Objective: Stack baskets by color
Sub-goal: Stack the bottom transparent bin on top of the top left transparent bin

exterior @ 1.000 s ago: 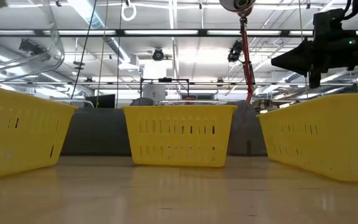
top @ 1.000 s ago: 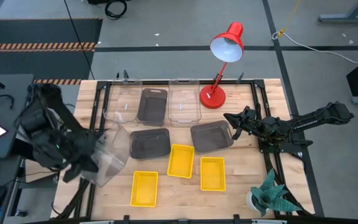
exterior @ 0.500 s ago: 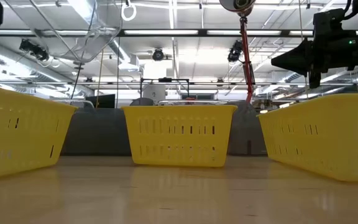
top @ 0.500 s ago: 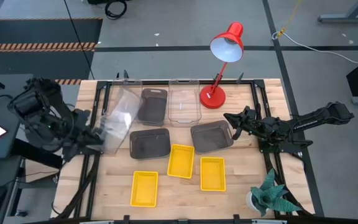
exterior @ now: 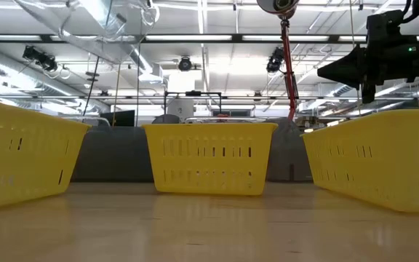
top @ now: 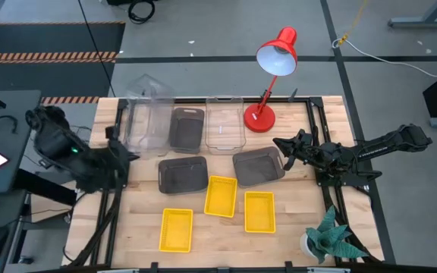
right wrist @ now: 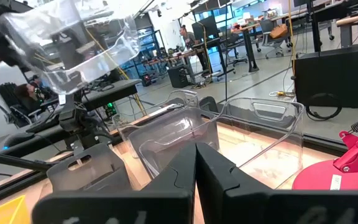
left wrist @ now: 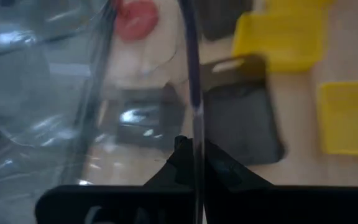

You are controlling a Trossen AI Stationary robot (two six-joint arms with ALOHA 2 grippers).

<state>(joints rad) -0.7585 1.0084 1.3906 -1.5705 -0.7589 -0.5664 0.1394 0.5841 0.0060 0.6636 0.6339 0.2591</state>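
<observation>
Left gripper (left wrist: 194, 158): fingers clamped on rim of a clear basket (top: 144, 114), carried high over the bench's (top: 294, 227) far-left corner. Step: stacking clears. Next I'd guess: lower it square into the clear basket on the bench (top: 224, 125). Right gripper (right wrist: 196, 163) waits mid-right, fingers together.

No text, label, brand, number or sign can be read anywhere in these views; a small tag on the red lamp's base (right wrist: 334, 182) is illegible.

Wooden table (top: 294, 227) with yellow, dark grey and clear baskets (top: 220, 196), red lamp (top: 268, 76), potted plant (top: 328, 239).
</observation>
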